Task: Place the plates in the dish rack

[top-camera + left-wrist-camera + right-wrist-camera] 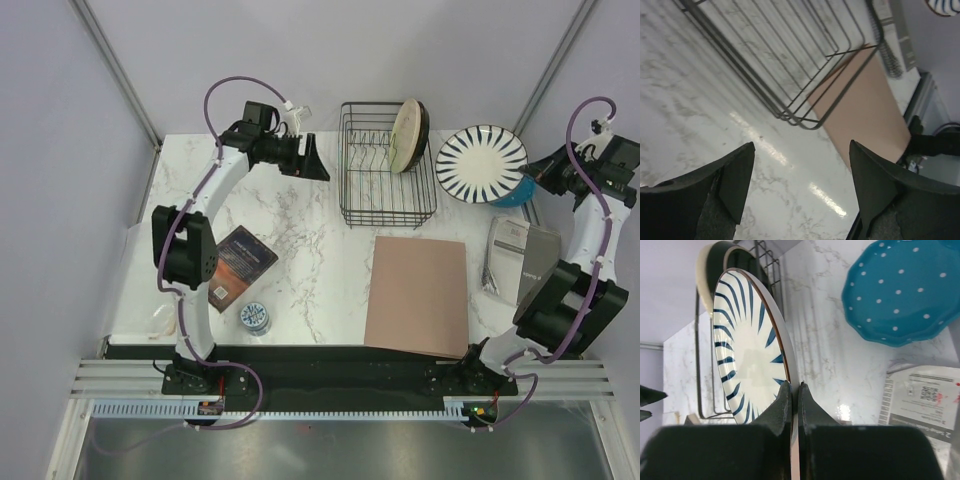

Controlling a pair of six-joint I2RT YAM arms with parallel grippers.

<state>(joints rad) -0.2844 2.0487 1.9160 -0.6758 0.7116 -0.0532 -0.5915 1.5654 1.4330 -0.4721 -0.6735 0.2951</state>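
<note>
My right gripper [535, 172] is shut on the rim of the white plate with dark radial stripes [481, 163] and holds it tilted, just right of the black wire dish rack [388, 222]. In the right wrist view the fingers [782, 405] pinch the plate's edge [747, 350]. The teal plate with white dots [900, 290] lies on the table, partly under the striped one in the top view [518, 193]. A cream plate [406, 135] stands on edge in the rack's right side. My left gripper [315, 160] is open and empty, left of the rack [812, 126].
A brown mat [418, 295] lies in front of the rack. A grey-and-white packet [515, 255] lies at the right edge. A dark booklet [243, 265] and a small blue-and-white patterned cup [255, 318] sit at the front left.
</note>
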